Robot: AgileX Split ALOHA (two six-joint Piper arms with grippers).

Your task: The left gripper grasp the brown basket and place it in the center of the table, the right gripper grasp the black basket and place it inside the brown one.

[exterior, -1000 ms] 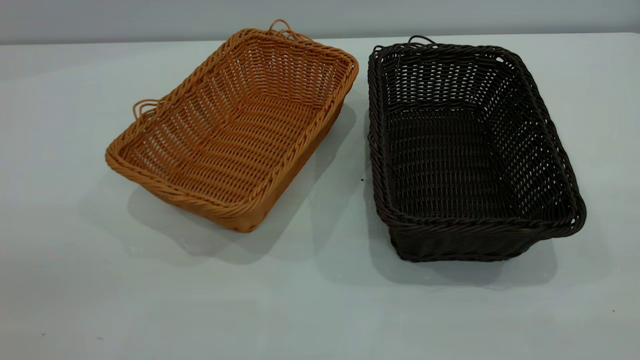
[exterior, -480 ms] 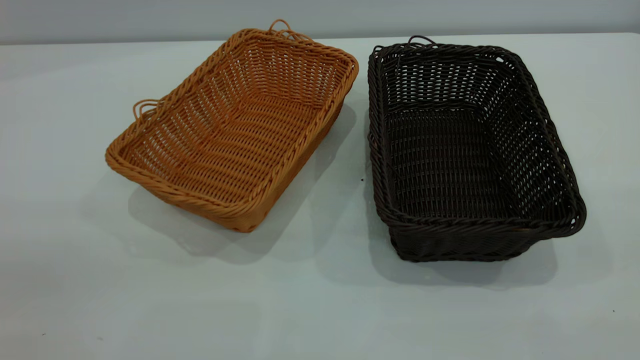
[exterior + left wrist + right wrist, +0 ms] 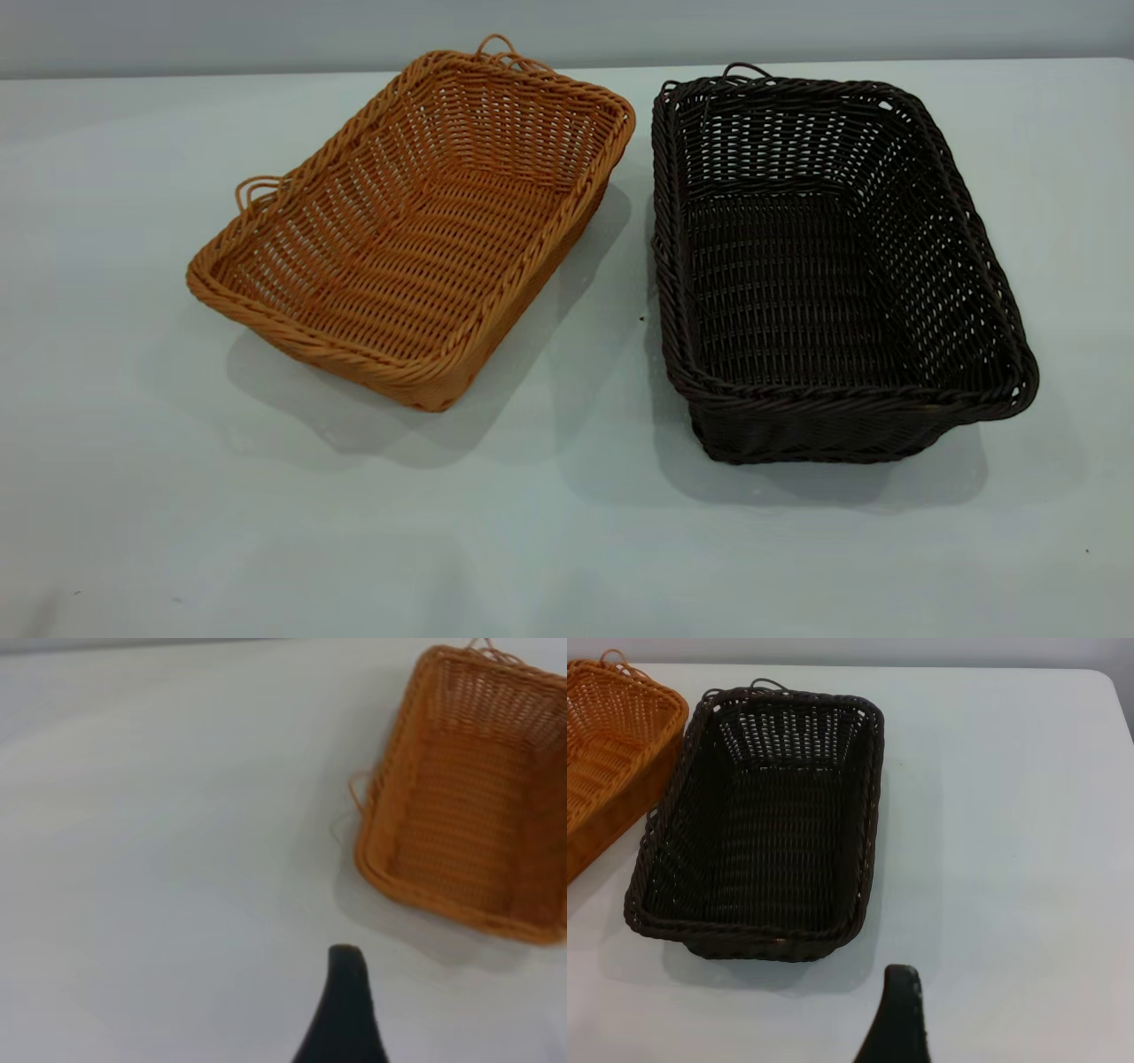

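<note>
Brown basket (image 3: pixel 465 802) well apart from left gripper (image 3: pixel 344 1010), long axis skewed; finger state indiscernible.

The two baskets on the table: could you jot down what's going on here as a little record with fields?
brown basket: empty, angled, on the left part of the table
black basket: empty, to its right, apart from it
nesting: not yet done
left gripper: only one dark tip shows in the left wrist view, short of the brown basket
right gripper: only one dark tip shows in the right wrist view, near the black basket, not touching
contact: neither basket is held
</note>
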